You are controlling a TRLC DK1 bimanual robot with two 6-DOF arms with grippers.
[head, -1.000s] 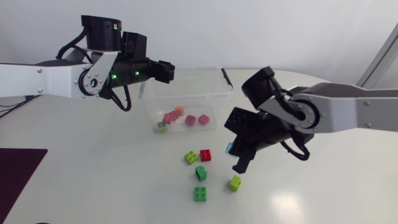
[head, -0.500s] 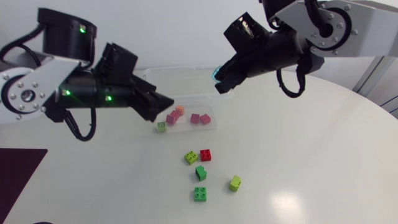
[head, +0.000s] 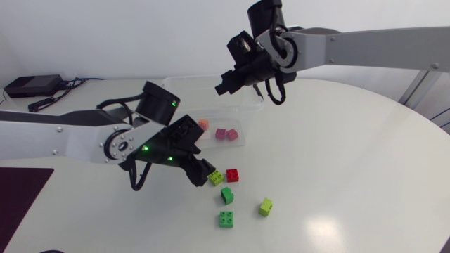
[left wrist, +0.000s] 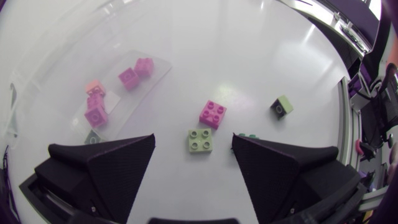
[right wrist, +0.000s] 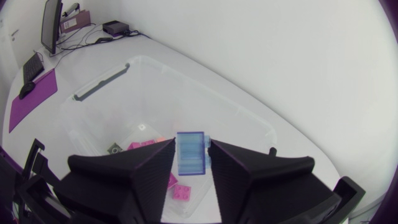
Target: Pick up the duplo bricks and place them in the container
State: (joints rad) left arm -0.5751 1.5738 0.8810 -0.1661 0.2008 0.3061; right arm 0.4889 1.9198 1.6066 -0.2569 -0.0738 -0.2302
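Since half a sec ago our left arm (head: 70, 137) has swung down from beside the box to the loose bricks. Our right arm (head: 365, 49) has shifted further in over the box.

The left hand (head: 202, 173) hangs low over the worktop (head: 351, 154), fingers spread wide w/ nothing in them. In its wrist view a lime brick (left wrist: 200, 140) lies on the worktop btwn the two fingers, touching neither. Just beyond it is a red brick (left wrist: 212, 114), which looks pink in that view; the two are almost corner to corner. A 2nd lime brick (left wrist: 282, 106) sits off to one side, well apart. In the head view a dark green brick (head: 227, 195) lies nr the red brick, and a green brick (head: 226, 218) lies just past it toward the worktop's front edge.

The right hand (head: 221, 86) is up over the clear box (head: 242, 118), closed on a blue brick (right wrist: 191, 153). Both fingers press its sides, w/ the box floor below. In the box are pink bricks (head: 220, 133) side by side and an orange brick (head: 204, 124). The left wrist view adds another pink brick (left wrist: 95, 115) and a small green piece (left wrist: 93, 137) nr the box wall.
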